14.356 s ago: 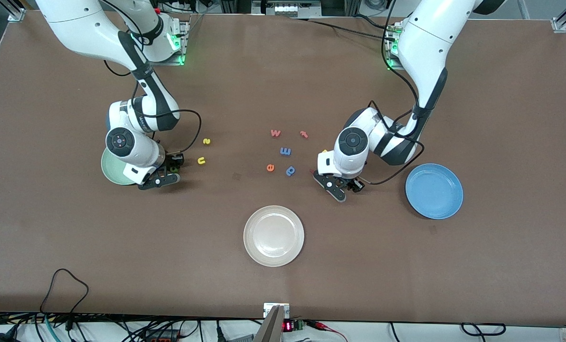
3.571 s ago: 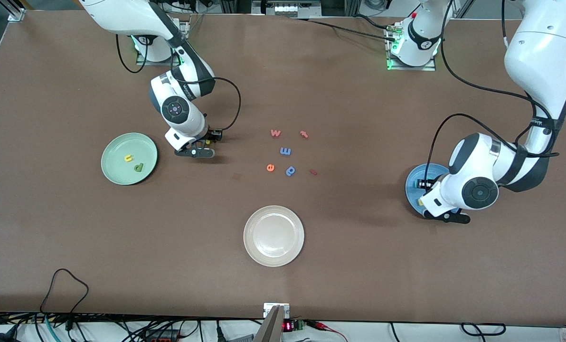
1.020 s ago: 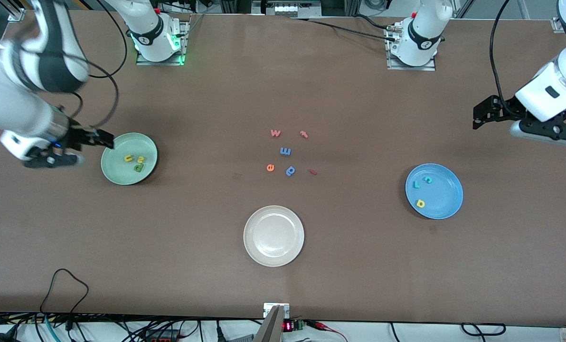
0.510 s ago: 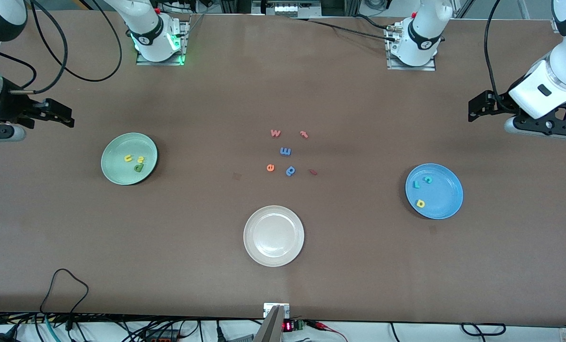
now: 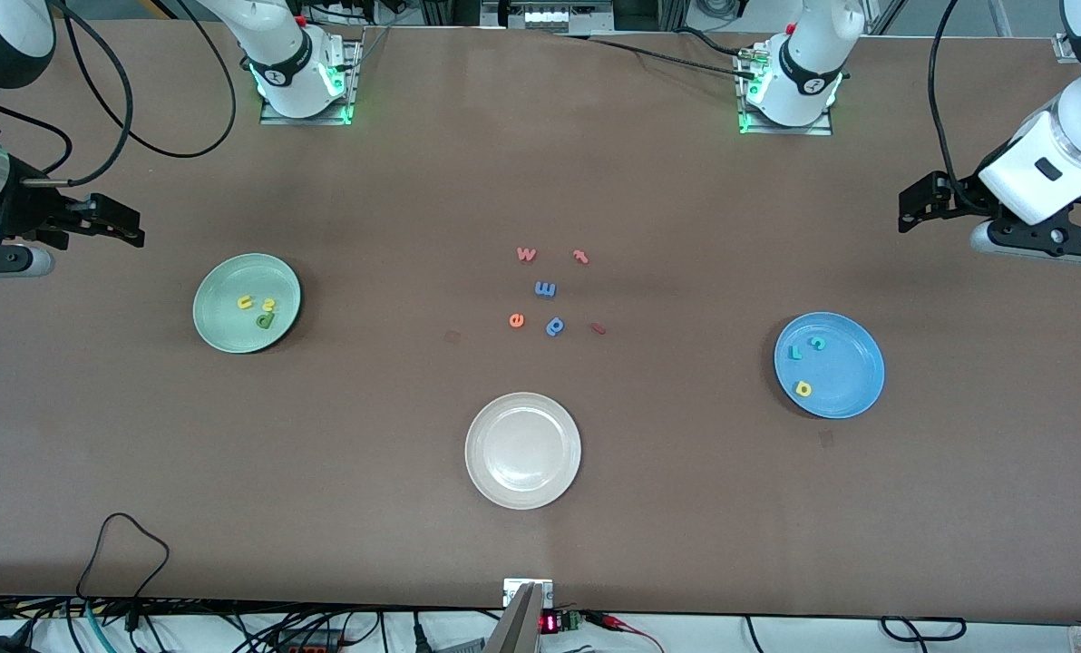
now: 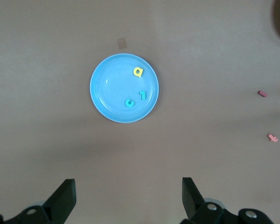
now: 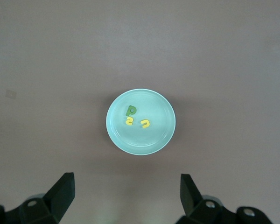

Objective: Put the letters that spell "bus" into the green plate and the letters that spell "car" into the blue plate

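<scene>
The green plate [image 5: 223, 317] holds a yellow u [image 5: 245, 302], a yellow s [image 5: 268, 305] and a dark green b [image 5: 264, 319]. The right wrist view shows that plate [image 7: 158, 128] with the b [image 7: 130, 110]. In the blue plate [image 5: 853, 367] lie a teal c [image 5: 817, 343], a teal r [image 5: 794, 353] and a yellow a [image 5: 803, 388]. My right gripper [image 5: 60, 240] hangs open and empty, high over the right arm's end of the table. My left gripper [image 5: 976, 227] hangs open and empty, high over the left arm's end. Bare table shows between both pairs of fingers.
Several loose letters lie mid-table, among them a pink w [image 5: 526, 254], a pink t [image 5: 580, 257], a blue m [image 5: 545, 289], an orange e [image 5: 516, 319] and a blue p [image 5: 555, 326]. A cream plate [image 5: 495, 472] sits nearer the camera. A black cable loop [image 5: 123, 544] lies by the near edge.
The letters went from the table into the two plates, then both arms lifted away toward the table's ends. Over the last half second both grippers barely shift and stay open.
</scene>
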You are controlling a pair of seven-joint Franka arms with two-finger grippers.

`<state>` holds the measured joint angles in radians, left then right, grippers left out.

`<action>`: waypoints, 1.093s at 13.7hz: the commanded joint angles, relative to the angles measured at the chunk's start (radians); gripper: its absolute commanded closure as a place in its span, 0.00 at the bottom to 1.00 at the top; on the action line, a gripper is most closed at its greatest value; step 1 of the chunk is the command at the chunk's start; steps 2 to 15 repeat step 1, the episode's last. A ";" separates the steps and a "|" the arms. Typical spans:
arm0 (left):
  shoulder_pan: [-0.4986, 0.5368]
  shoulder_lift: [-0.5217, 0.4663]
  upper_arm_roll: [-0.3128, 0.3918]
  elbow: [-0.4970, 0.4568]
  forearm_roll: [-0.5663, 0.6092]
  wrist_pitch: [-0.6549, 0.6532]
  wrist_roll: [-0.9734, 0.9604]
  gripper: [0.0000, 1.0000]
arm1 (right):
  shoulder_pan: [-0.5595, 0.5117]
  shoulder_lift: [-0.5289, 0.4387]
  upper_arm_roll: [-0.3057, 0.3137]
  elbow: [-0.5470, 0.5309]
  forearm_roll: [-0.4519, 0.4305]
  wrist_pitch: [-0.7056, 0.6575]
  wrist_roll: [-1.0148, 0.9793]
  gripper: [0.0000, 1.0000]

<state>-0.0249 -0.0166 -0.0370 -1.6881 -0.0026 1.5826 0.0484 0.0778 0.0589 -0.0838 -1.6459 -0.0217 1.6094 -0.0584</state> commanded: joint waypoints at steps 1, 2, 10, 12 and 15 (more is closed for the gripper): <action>-0.001 0.009 0.011 0.041 -0.016 -0.046 -0.004 0.00 | 0.008 0.010 -0.011 0.029 0.006 -0.028 -0.009 0.00; -0.001 0.009 0.011 0.041 -0.016 -0.046 -0.004 0.00 | 0.008 0.010 -0.011 0.029 0.006 -0.028 -0.009 0.00; -0.001 0.009 0.011 0.041 -0.016 -0.046 -0.004 0.00 | 0.008 0.010 -0.011 0.029 0.006 -0.028 -0.009 0.00; -0.001 0.009 0.011 0.041 -0.016 -0.046 -0.004 0.00 | 0.008 0.010 -0.011 0.029 0.006 -0.028 -0.009 0.00; -0.001 0.009 0.011 0.041 -0.016 -0.046 -0.004 0.00 | 0.008 0.010 -0.011 0.029 0.006 -0.028 -0.009 0.00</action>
